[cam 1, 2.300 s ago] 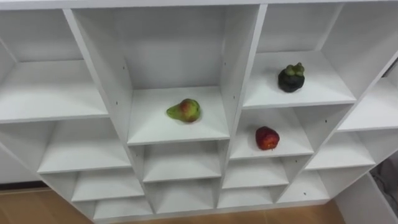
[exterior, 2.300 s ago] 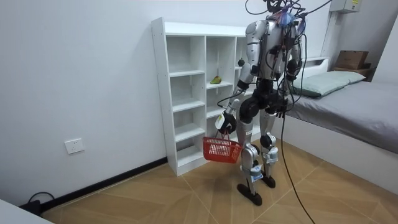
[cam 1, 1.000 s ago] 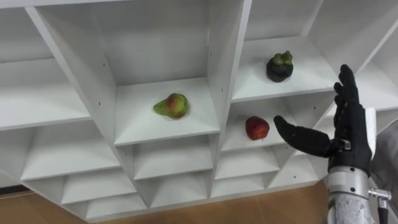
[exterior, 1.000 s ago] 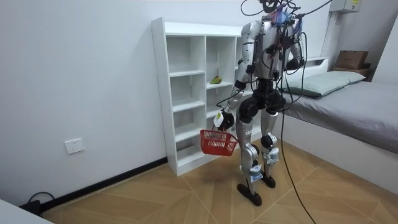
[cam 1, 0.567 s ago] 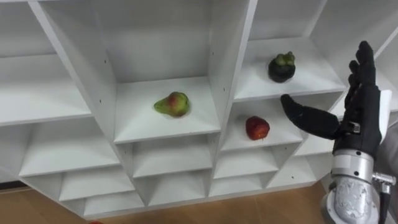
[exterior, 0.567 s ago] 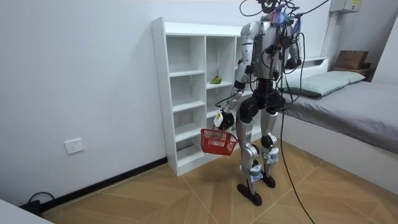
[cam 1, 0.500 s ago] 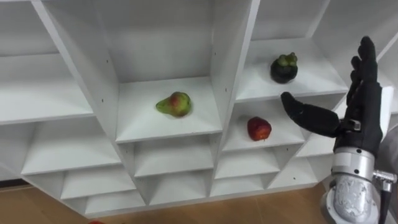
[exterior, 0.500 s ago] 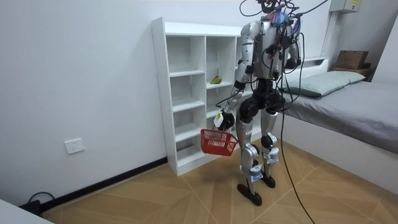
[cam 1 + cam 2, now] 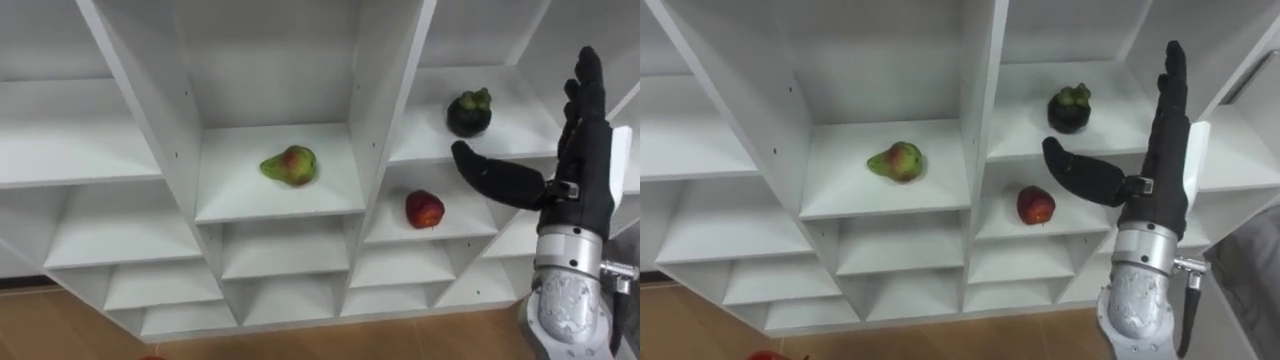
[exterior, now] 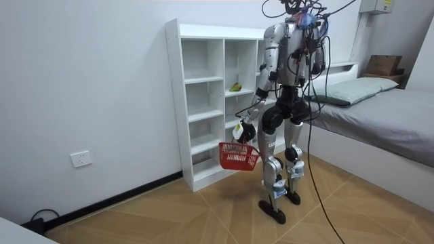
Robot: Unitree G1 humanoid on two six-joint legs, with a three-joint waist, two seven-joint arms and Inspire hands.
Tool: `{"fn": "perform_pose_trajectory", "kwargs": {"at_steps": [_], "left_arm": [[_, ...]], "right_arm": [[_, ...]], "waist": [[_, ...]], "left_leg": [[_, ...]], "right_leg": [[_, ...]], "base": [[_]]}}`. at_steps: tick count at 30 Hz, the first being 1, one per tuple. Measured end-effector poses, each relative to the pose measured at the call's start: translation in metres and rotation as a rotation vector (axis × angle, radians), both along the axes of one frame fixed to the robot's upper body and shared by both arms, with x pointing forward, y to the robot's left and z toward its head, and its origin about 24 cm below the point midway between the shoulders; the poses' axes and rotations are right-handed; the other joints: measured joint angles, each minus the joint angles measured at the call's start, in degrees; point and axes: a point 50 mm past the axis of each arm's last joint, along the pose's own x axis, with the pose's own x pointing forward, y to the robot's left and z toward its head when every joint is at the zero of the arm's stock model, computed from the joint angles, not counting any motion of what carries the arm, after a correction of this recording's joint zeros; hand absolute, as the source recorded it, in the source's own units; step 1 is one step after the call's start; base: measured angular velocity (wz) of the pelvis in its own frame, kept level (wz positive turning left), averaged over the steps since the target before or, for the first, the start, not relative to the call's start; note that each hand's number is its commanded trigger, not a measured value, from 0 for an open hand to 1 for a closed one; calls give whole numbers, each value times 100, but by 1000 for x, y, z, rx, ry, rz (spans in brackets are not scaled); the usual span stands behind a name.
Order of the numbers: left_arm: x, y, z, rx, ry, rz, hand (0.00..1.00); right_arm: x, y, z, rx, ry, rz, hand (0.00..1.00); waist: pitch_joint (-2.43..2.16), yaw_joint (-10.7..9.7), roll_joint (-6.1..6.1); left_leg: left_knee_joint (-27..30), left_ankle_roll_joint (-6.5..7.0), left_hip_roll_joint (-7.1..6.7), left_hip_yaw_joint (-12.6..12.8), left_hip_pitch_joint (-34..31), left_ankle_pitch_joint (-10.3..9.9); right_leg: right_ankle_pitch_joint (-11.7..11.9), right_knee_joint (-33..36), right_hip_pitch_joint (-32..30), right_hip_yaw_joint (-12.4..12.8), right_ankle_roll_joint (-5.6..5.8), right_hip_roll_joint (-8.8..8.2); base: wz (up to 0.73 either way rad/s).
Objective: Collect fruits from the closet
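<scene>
Left eye view: open-fingered right hand (image 9: 585,170) hovers near the round dark purple mangosteen (image 9: 424,208), probably light, firm, smooth, so cup its middle; left hand (image 10: 239,130) grips the red mesh basket (image 10: 238,156).

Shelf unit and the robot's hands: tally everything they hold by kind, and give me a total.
Pear: 1
Apple: 1
Mangosteen: 1
Basket, hanging from the left hand: 1
Total: 4
</scene>
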Motion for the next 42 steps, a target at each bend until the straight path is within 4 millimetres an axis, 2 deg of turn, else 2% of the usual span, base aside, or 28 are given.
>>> {"fn": "perform_pose_trajectory", "kwargs": {"at_steps": [7,11,15,19,24,30,42], "left_arm": [[14,-2,4,-18,-35,-14,100],[20,-2,7,-23,-62,-20,100],[22,-2,7,-26,-69,-22,100],[20,-1,7,-29,-61,-21,100],[14,0,7,-32,-39,-17,100],[10,2,7,-7,-5,-38,100],[7,7,7,5,14,4,100]], "right_arm": [[12,-8,-9,18,61,16,0],[19,-16,-19,42,125,8,0],[23,-22,-20,38,137,-18,0],[29,-26,-14,35,115,-30,0],[41,-32,-14,36,139,-58,0],[44,-37,-15,32,166,-82,0],[49,-41,-24,21,233,-65,0]], "waist": [[18,30,-45],[41,20,-139],[40,29,-201],[39,38,-202],[39,43,-202],[25,172,-218],[8,198,-152]], "left_leg": [[-8,-3,8,-122,-47,2],[-13,-3,5,-131,-51,2],[-15,-3,4,-133,-53,2],[-21,-3,4,-151,-27,2],[-20,-3,4,-243,6,2],[-4,-5,2,-300,-1,4],[52,-3,-19,-360,-29,5]], "right_leg": [[2,-7,-1,-109,-2,-6],[2,-7,6,-143,-2,-17],[2,-9,3,-141,-2,-17],[1,-10,9,-106,-1,-10],[2,-24,79,-181,-1,-11],[3,-20,102,-252,-3,-22],[4,-15,119,-275,-5,-44]], "base": [[10],[1],[0],[-4],[7],[6],[0]]}}
